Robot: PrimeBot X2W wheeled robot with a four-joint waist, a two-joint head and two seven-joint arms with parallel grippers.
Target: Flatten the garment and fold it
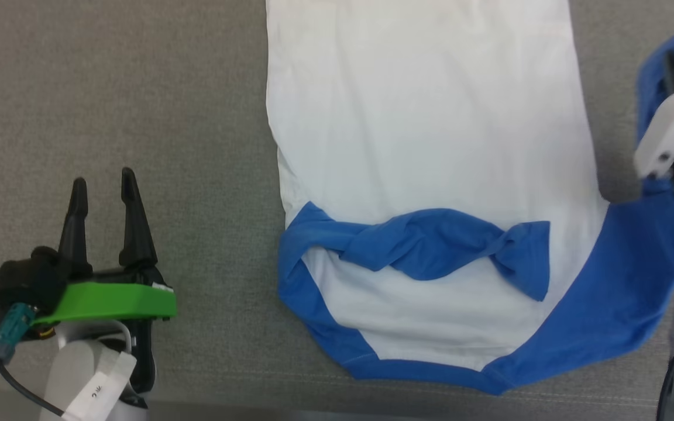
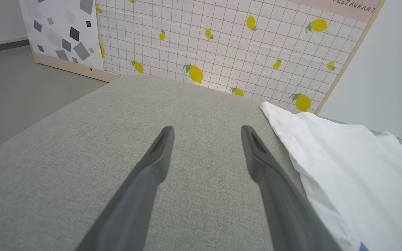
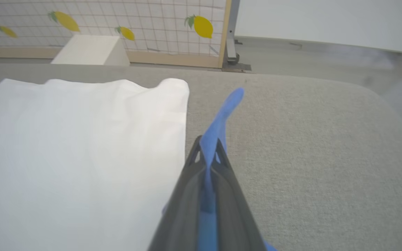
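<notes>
I log one soft white T-shirt with blue sleeves (image 1: 425, 117) on grey fabric bench (image 1: 109, 88) — my right gripper (image 3: 208, 153), jaws pinching a blue sleeve (image 3: 222, 115); left gripper (image 1: 103, 178), jaws spread, well apart from it.

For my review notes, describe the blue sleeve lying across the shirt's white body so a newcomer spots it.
On the grey fabric surface lies a soft white T-shirt with blue raglan sleeves. One twisted blue sleeve is folded inward over its white cloth. Unlike it, the other blue sleeve spreads outward, its end pinched in the shut right gripper.
</notes>
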